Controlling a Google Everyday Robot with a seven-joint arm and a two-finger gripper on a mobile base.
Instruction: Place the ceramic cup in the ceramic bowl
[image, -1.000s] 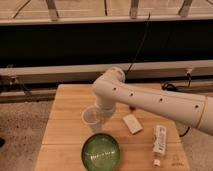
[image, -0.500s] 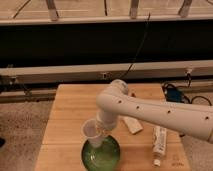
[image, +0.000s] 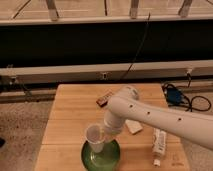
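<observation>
The ceramic cup (image: 95, 137) was held tilted over the ceramic bowl (image: 101, 155) on the desk (image: 70, 112), grasped by the gripper (image: 103, 134). A level, centred lowering before release was judged best.

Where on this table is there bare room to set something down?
Bare wood: the table's left half, beside the small brown item. Crowded: front centre, where the claw holds the ceramic cup over the ceramic bowl; white block and tube fill the right.

Single view, raised, looking down across wooden table (image: 70, 107), fingers (image: 102, 134) near, at cup (image: 94, 137).
</observation>
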